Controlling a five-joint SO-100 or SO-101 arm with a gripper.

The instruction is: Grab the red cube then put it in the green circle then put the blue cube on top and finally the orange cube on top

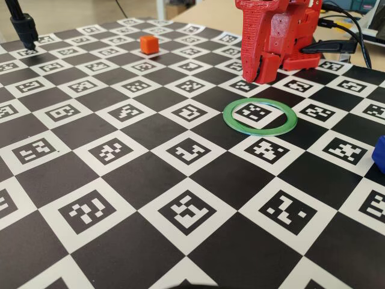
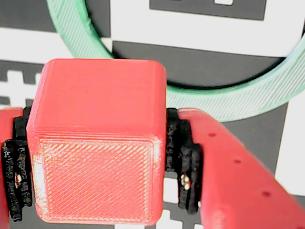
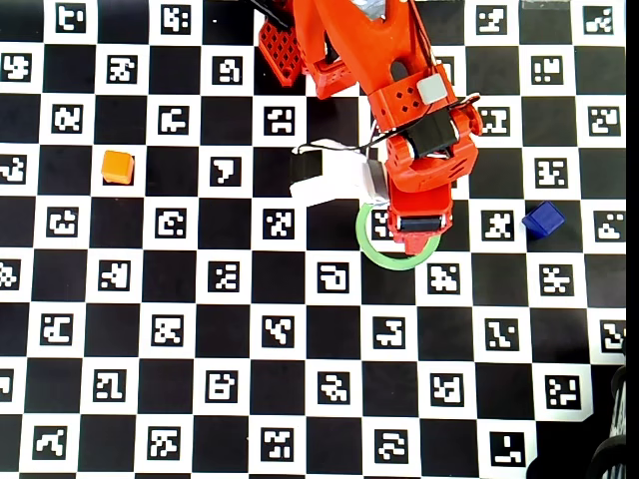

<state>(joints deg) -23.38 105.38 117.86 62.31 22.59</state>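
Clamping the red cube [image 2: 97,143] between the black pads [image 2: 178,157] of the gripper [image 2: 97,160], jaws pressed on its left and right faces in the wrist view. Hanging above the board [image 1: 120,198], near the far edge of the green circle [image 1: 260,116] in the fixed view. Covering much of that ring [image 3: 384,257] from above in the overhead view, so the cube itself staying hidden there. Showing only an arc of the ring past the cube in the wrist view, not its centre.

Judging the step as the carry to the ring, with lowering and release not yet done.

Risking a drop off centre: releasing here, probably landing the cube on the ring's rim or outside it rather than on the white square within. Risking a tilt too: setting one edge on the raised rim, leaving the cube leaning and spoiling the base for the stack. Risking a bounce or roll if letting go while not yet touching the board. Risking a nudge of the thin ring by a jaw tip on the way down, sliding it off its square.

Sitting well apart, the blue cube [image 3: 542,220] at the right in the overhead view, cut by the right edge in the fixed view. Resting far to the left there, the orange cube [image 3: 117,167], both untouched and waiting.
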